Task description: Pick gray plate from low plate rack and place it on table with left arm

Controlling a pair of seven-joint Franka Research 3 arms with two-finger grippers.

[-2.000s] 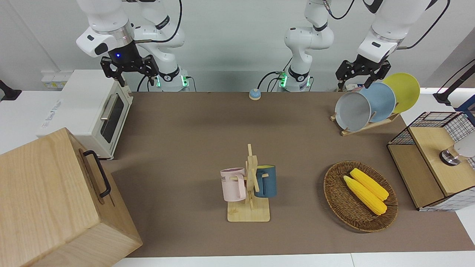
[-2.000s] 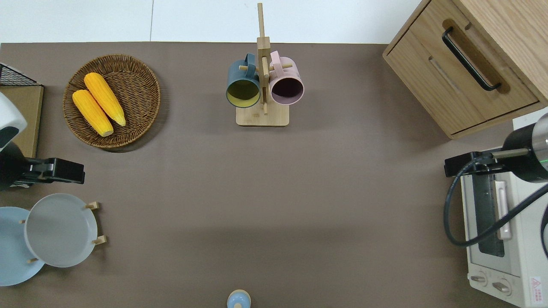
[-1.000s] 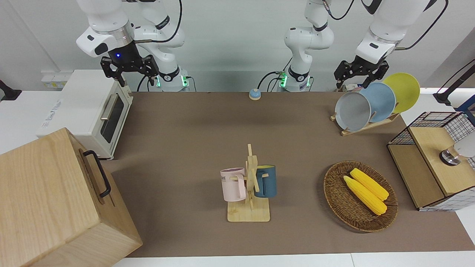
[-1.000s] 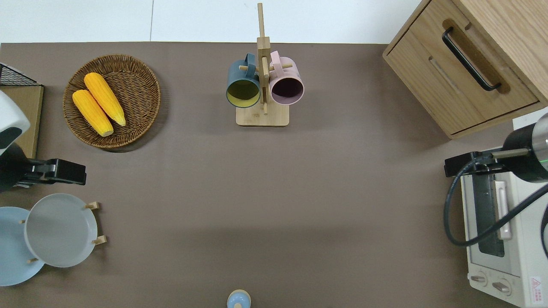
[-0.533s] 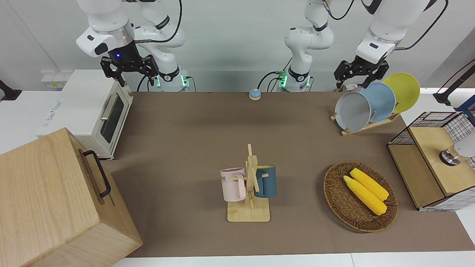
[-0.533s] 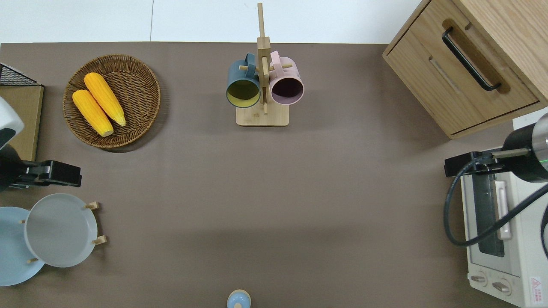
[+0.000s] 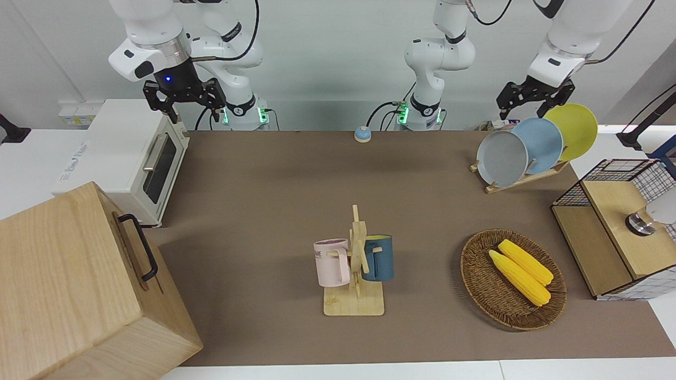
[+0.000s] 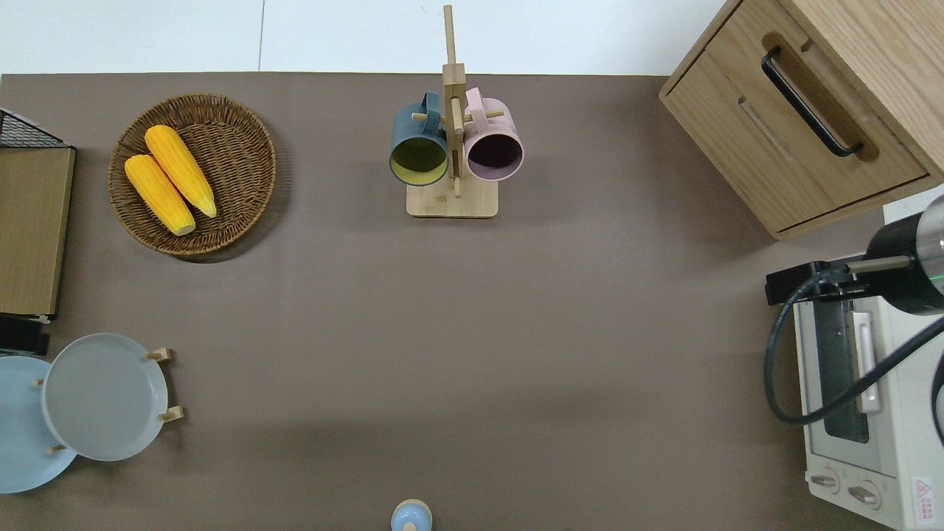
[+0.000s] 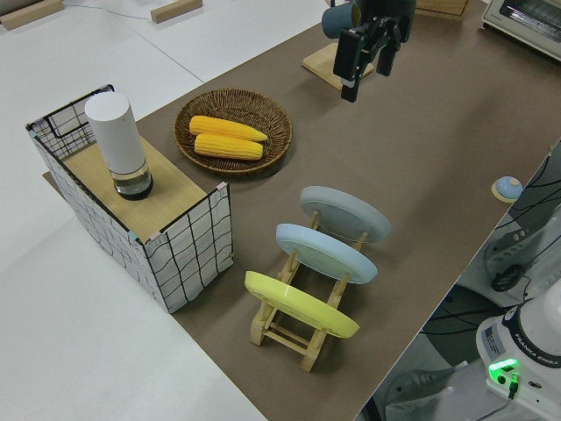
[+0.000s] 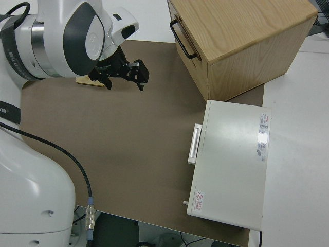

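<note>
The gray plate (image 7: 501, 158) (image 8: 103, 396) (image 9: 344, 213) leans in the low plate rack (image 7: 520, 179) (image 9: 289, 329) at the left arm's end of the table (image 7: 296, 179), in the slot toward the table's middle. My left gripper (image 7: 523, 108) (image 9: 368, 79) hangs open and empty in the air, touching no plate. In the overhead view only a black sliver of it (image 8: 22, 343) shows at the edge, between the wire shelf and the light-blue plate. The right arm is parked, with its gripper (image 7: 182, 103) (image 10: 123, 77) open.
A light-blue plate (image 7: 544, 143) and a yellow plate (image 7: 575, 129) share the rack. Close by are a wicker basket (image 7: 475, 274) with two corn cobs, a wire shelf (image 7: 612, 232) and a mug tree (image 7: 355, 264). A toaster oven (image 7: 132, 158) and a wooden cabinet (image 7: 68, 285) stand at the right arm's end.
The left gripper has swung toward the left arm's end of the table, nearly leaving the overhead view, and now hangs over the blue and yellow plates' side. Plates and right arm are unmoved.
</note>
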